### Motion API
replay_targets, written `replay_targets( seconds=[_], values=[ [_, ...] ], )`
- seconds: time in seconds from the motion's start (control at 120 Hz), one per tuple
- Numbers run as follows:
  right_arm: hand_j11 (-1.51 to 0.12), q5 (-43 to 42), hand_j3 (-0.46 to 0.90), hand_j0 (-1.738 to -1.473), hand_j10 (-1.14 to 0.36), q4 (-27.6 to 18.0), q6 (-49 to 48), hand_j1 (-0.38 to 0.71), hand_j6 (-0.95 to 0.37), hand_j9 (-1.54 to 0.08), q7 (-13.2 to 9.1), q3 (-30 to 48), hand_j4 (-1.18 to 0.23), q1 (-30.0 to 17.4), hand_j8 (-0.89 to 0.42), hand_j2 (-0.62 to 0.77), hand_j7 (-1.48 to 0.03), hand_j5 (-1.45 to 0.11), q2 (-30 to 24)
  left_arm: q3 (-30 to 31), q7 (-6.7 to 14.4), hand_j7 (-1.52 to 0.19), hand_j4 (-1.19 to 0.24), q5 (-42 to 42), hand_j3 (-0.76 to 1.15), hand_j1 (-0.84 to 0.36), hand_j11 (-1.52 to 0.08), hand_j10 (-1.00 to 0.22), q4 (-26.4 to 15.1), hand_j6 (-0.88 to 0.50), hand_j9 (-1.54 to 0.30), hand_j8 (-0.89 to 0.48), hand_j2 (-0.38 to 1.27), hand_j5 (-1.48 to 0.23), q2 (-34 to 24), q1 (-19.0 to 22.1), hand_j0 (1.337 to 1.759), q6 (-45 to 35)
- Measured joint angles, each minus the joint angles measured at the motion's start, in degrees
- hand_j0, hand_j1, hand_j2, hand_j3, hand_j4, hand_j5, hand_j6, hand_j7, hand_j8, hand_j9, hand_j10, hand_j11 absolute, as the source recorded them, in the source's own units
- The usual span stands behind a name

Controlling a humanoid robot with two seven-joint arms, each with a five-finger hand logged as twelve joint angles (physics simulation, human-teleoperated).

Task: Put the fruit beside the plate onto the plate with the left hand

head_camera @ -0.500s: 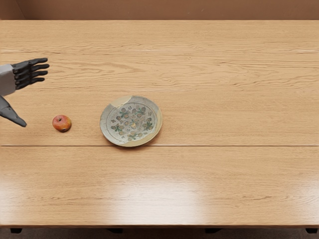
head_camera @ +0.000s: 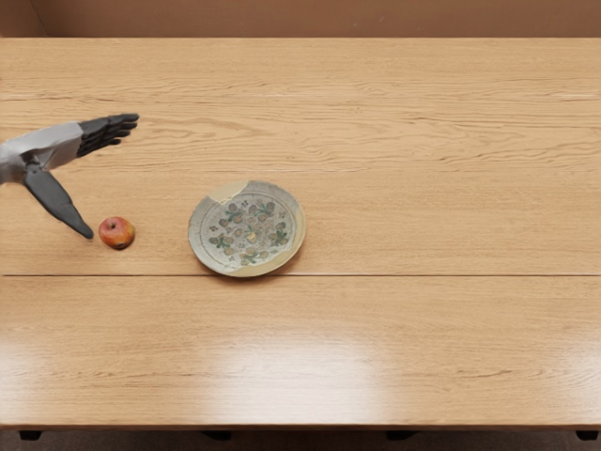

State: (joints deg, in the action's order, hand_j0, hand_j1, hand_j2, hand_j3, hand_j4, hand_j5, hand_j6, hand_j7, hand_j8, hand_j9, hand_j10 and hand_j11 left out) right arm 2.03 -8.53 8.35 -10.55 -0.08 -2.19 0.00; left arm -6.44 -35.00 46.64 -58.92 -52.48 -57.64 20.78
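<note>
Item: apple, small, red with a yellowish patch, resting on the table just left of the plate and apart from it, a strip of bare wood between the two. Item: plate, round, pale rim with a lighter patch at its upper left, green floral pattern across the centre, lying flat a little left of the table's middle; nothing lies on it. Item: left hand, entering from the picture's left edge with a grey palm and dark fingers; open and holding nothing, the four fingers stretched out together toward the right, well above the apple in the picture. The thumb angles down and to the right, its tip just beside the apple's left side with a narrow gap showing; its height over the table cannot be told. Item: table, light wood with strong grain, a seam running across just below the plate, a soft glare on the near half.
</note>
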Motion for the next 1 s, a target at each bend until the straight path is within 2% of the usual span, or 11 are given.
replay_targets(
  seconds=[0.092,0.317,0.483,0.517,0.583,0.633,0.667,0.775,0.817,0.917,1.0],
  values=[
    [0.0,0.0,0.0,-1.658,0.0,0.0,0.0,-0.35,0.0,0.0,0.0,0.0,0.0,0.0,0.0,0.0,0.0,0.0,0.0,0.12,0.0,0.0,-0.01,2.82,0.0,0.35,0.0,0.0,-0.23,-0.01,0.0,-0.01,0.0,0.0,-0.08,0.03,1.658,-5.06],
    [0.0,0.01,0.0,-1.658,0.0,0.0,0.0,-0.35,0.0,0.0,0.0,0.0,0.0,0.0,0.0,0.0,0.0,0.0,0.0,0.33,0.0,0.0,-0.01,7.28,0.0,0.35,0.0,-0.01,-4.7,-0.01,0.0,-0.01,0.01,0.0,-1.44,-1.02,1.658,-10.38],
    [0.0,-0.01,0.0,-1.658,0.0,0.0,0.0,-0.35,0.0,0.0,0.0,0.0,0.0,0.0,0.0,0.0,0.0,0.0,0.0,0.4,0.05,0.0,-0.01,11.37,0.0,0.35,0.0,-0.01,-12.51,-0.01,0.0,-0.01,0.01,0.0,-5.76,-2.08,1.658,-11.06],
    [0.0,-0.01,0.0,-1.658,0.0,0.0,0.0,-0.35,0.0,0.0,0.0,0.0,0.0,0.0,0.0,0.0,0.0,0.0,0.0,0.38,1.08,0.0,-0.01,11.72,0.0,0.35,0.0,-0.01,-13.85,-0.01,0.0,-0.01,0.01,0.0,-5.59,-2.1,1.658,-11.11],
    [0.0,-0.01,0.0,-1.658,0.0,0.0,0.0,-0.35,0.0,0.0,0.0,0.0,0.0,0.0,0.0,0.0,0.0,0.0,0.0,0.36,4.69,0.0,-0.01,12.41,0.0,0.35,0.0,-0.01,-15.57,-0.01,0.0,-0.01,0.01,0.0,-4.54,-1.72,1.658,-12.58],
    [0.0,0.0,0.0,-1.658,0.0,0.0,0.0,-0.35,0.0,0.0,0.0,0.0,0.0,0.0,0.0,0.0,0.0,0.0,0.0,0.38,8.93,0.0,-0.01,13.88,0.0,0.35,0.0,-0.01,-16.84,-0.01,0.0,-0.01,0.01,0.0,-3.86,-1.51,1.658,-15.56],
    [0.0,0.0,0.0,-1.658,0.0,0.0,0.0,-0.35,0.0,0.0,0.0,0.0,0.0,0.0,0.0,0.0,0.0,0.0,0.0,0.39,12.74,0.0,-0.01,14.59,0.0,0.35,0.0,-0.01,-17.96,-0.01,0.0,-0.01,0.01,0.0,-3.86,-1.75,1.658,-17.05],
    [0.0,0.0,0.0,-1.658,0.0,0.0,0.0,-0.35,0.0,0.0,0.0,0.0,0.0,0.0,0.0,0.0,0.0,0.0,0.0,0.35,27.31,0.0,-0.01,16.04,0.0,0.35,0.0,-0.01,-20.9,-0.01,0.0,-0.01,0.01,0.0,-3.07,-2.03,1.658,-19.88],
    [0.0,0.0,0.0,-1.658,0.0,0.0,0.0,-0.35,0.0,0.0,0.0,0.0,0.0,0.0,0.0,0.0,0.0,0.0,0.0,0.35,31.52,-0.01,-0.01,16.68,0.0,0.35,0.0,-0.01,-22.09,-0.01,0.0,-0.01,0.01,-0.01,-2.74,-1.39,1.658,-21.19],
    [0.0,-0.01,0.0,-1.658,0.0,0.0,0.0,-0.35,0.0,0.0,0.0,0.0,0.0,0.0,0.0,0.0,0.0,0.0,0.0,0.38,38.01,-0.01,-0.01,18.31,0.0,0.34,-0.01,-0.01,-25.74,-0.02,-0.01,-0.02,0.01,-0.01,-3.01,-0.61,1.658,-23.85],
    [0.0,-0.01,0.0,-1.658,0.0,0.0,0.0,-0.35,0.0,0.0,0.0,0.0,0.0,0.0,0.0,0.0,0.0,0.0,0.0,0.39,42.78,-0.01,-0.02,21.36,0.0,0.34,-0.01,-0.02,-29.74,-0.02,-0.01,-0.02,0.01,-0.01,-3.16,1.7,1.658,-27.61]
  ],
)
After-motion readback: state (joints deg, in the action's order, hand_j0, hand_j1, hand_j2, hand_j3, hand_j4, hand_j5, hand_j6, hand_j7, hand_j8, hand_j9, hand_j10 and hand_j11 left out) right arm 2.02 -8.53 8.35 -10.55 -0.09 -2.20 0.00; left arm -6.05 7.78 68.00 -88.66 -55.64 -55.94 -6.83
